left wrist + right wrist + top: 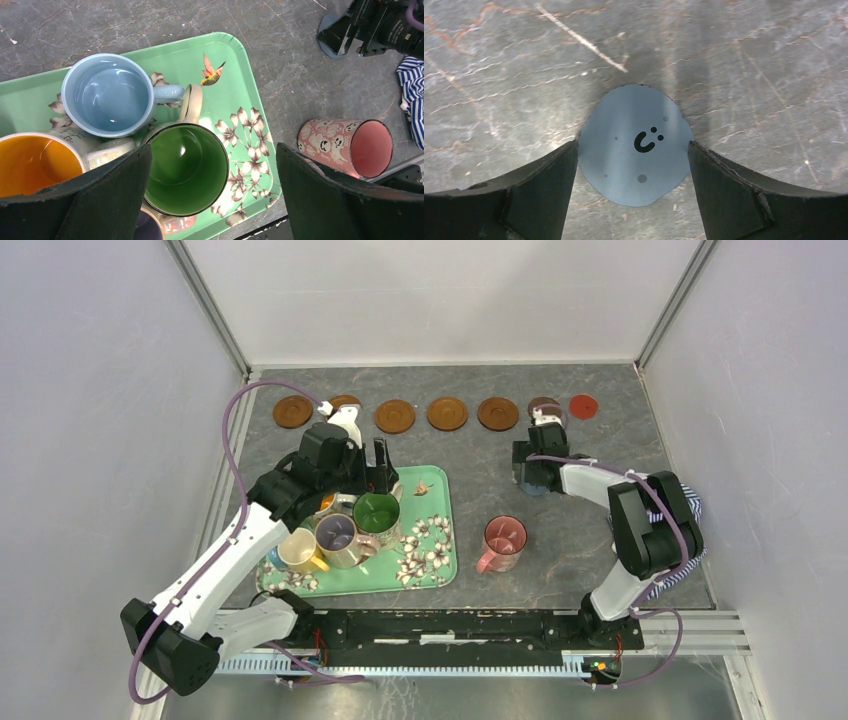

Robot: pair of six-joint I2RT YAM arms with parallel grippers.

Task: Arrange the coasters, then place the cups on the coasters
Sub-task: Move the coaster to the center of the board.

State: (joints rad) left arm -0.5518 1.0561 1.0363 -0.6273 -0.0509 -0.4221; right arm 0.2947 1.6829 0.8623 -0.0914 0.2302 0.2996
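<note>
Closest to the lens, right fingers (539, 195) low over the grey worktop (499, 60), astride the blue-grey coaster (624, 172), pads meeting its rim on either side; gripping or merely flanking, impossible to tell. Coaster flat on the stone, close to the right arm and apart from the row of coasters (447, 413) along the far edge. Left fingers (100, 200) spread wide, holding nothing, poised above the green cup (187, 167), itself packed against the light blue cup (107, 95) and orange cup (35, 162) on the green tray (235, 65); pink cup (350, 147) alone on the worktop beside the tray. Likely trouble on the right: so thin a disc skating out from between the pads, or pads dragging on the stone, for want of any edge to bite. On the left: a wide descent into crowded cups, nudging a neighbour or snagging a handle. No brand or legible wording anywhere; only a small smiling face printed on the coaster, and little ghost faces on the pink cup, any lettering among them too small to read.
</note>
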